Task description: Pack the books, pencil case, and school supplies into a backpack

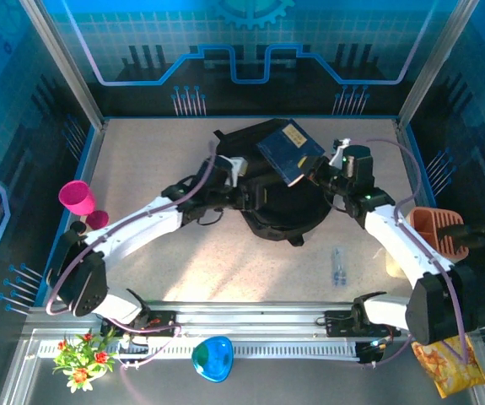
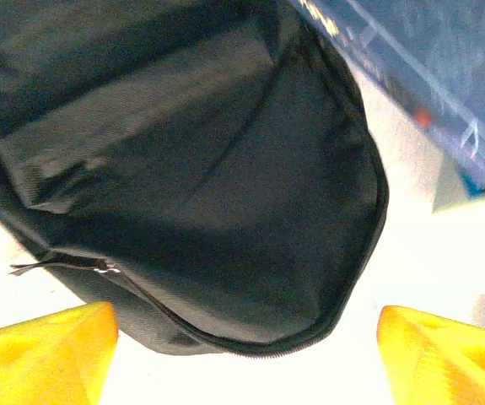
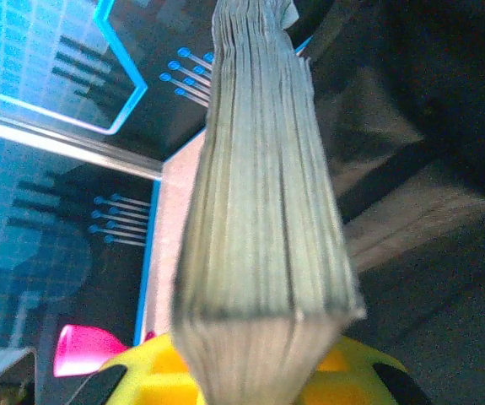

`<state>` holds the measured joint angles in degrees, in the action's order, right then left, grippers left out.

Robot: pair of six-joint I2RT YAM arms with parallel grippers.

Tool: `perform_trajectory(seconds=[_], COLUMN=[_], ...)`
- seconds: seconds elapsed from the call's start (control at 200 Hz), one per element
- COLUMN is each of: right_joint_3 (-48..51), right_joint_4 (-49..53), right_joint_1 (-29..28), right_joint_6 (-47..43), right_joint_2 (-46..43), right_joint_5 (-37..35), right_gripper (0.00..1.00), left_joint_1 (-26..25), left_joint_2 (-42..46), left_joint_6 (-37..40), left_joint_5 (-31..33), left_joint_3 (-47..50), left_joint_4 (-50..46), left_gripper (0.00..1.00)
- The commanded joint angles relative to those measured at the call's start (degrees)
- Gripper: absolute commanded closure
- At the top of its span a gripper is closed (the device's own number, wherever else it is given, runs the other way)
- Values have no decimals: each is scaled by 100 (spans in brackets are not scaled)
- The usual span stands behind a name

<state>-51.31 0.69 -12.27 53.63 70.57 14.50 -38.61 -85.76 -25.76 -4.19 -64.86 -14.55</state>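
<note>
The backpack [image 1: 276, 211] is black woven cloth, matt, with a fine ribbed weave and a stitched zip seam along its edge. The book has smooth navy covers with a faint sheen and a gold label; its paper page edges look grey, layered and slightly rough. The left gripper [image 2: 246, 314] has fingers [image 2: 44, 359] of smooth yellow plastic with a soft gloss. The arm shells [image 1: 141, 226] are glossy white plastic. The table [image 1: 141, 160] is pale, speckled and matt, the rail [image 1: 250, 319] at its near edge brushed metal, the pink cups [image 1: 77, 197] shiny plastic
</note>
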Motion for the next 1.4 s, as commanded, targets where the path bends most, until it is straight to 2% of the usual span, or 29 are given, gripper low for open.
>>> perform_trajectory(seconds=[0.0,0.2,0.475,0.72,0.9,1.011,1.241,1.396], right_joint_3=[8,-4,60,268,339,339,275,135], right_joint_4=[597,918,1020,1043,1047,1073,1315,1636], right_joint_1=[253,617,921,1116,1198,1235,1344,1557], right_joint_6=[-463,-638,-653,-625,-599,-599,-622,-720], right_joint_2=[-318,-503,-609,-701,-720,-744,-855,-1026], right_joint_5=[-186,-238,-142,-55,-35,-35,-234,-349], right_gripper=[96,95,95,95,95,95,95,95], left_joint_1=[-398,-1116,-1408,-1436,-1430,-1430,-1433,-1339], left_joint_2=[-450,-1425,-2539,-3042,-3103,-3131,-3071,-2813], left_joint_6=[1278,2726,3577,3716,3848,3881,3891,3955], left_joint_5=[498,576,585,938,1030,1272,1348,1510], left_joint_3=[-599,-1643,-2861,-3395,-3450,-3484,-3492,-3279], left_joint_4=[-806,-1708,-2647,-3077,-3163,-3196,-3024,-2787], left_gripper=[18,19,28,41,47,57,78,86])
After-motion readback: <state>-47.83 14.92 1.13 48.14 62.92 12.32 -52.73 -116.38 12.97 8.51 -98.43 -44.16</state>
